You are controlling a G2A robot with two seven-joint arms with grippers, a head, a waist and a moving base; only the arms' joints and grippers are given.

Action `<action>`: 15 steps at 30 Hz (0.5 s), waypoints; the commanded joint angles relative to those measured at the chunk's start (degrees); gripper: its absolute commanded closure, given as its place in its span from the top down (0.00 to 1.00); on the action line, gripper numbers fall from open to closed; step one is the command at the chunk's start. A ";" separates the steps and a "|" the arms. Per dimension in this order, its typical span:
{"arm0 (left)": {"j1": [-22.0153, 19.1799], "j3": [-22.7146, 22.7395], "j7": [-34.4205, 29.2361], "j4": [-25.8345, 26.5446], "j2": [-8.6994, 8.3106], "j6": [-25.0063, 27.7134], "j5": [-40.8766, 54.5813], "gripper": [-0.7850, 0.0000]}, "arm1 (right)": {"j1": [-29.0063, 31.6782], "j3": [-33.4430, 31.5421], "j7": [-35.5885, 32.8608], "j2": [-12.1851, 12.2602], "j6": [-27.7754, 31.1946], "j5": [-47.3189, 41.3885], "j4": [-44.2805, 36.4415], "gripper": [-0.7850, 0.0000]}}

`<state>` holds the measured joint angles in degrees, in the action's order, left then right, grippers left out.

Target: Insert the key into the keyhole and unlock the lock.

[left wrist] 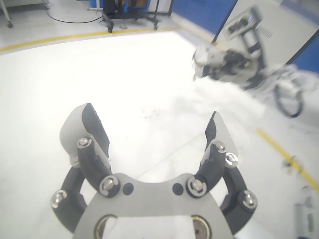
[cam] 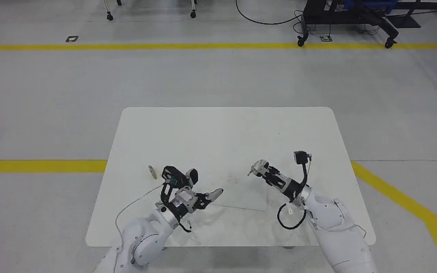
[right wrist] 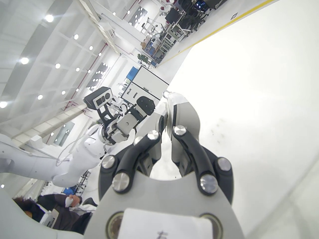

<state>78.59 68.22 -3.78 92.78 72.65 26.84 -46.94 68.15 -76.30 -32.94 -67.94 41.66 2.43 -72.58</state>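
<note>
Rubber-padded fingers point(left wrist: 96, 125) on the left gripper point(left wrist: 150, 110) stood wide apart with nothing between them, over the desk point(cam: 225, 130) close to its front edge. Farther in, toward the right edge, the right gripper point(right wrist: 167, 105) had its fingers pressed together. A thin sliver point(cam: 250, 173) poked from the tips, maybe the key, couldn't tell. A small brass-coloured item point(cam: 151, 170) lay by the left edge. It was probably the lock, but too small to confirm.

My read: the step was taking the key from the right gripper. Come in level, high above the desk, and close on the sliver at the other arm's tips.

Top view placed the brass item against both arms. Wrist views gave the open gap and the closed tips up close.
</note>
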 commanded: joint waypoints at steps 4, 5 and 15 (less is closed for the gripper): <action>-4.18 -1.89 -9.24 -6.40 0.31 10.89 24.32 1.00 | -1.67 2.11 -3.24 -0.30 -2.80 -5.74 1.37 0.00; -5.55 -3.04 -12.12 -8.01 0.48 12.48 29.76 1.00 | -2.10 2.96 -4.06 -0.44 -3.52 -6.34 1.56 0.00; -15.77 -10.38 -21.67 -19.71 2.25 12.53 41.52 0.91 | -4.28 7.31 -8.55 -1.10 -3.10 -10.30 3.65 0.00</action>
<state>63.34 58.41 -25.34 74.11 74.74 39.27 -5.84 63.93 -69.07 -41.39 -69.04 38.44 -7.73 -69.06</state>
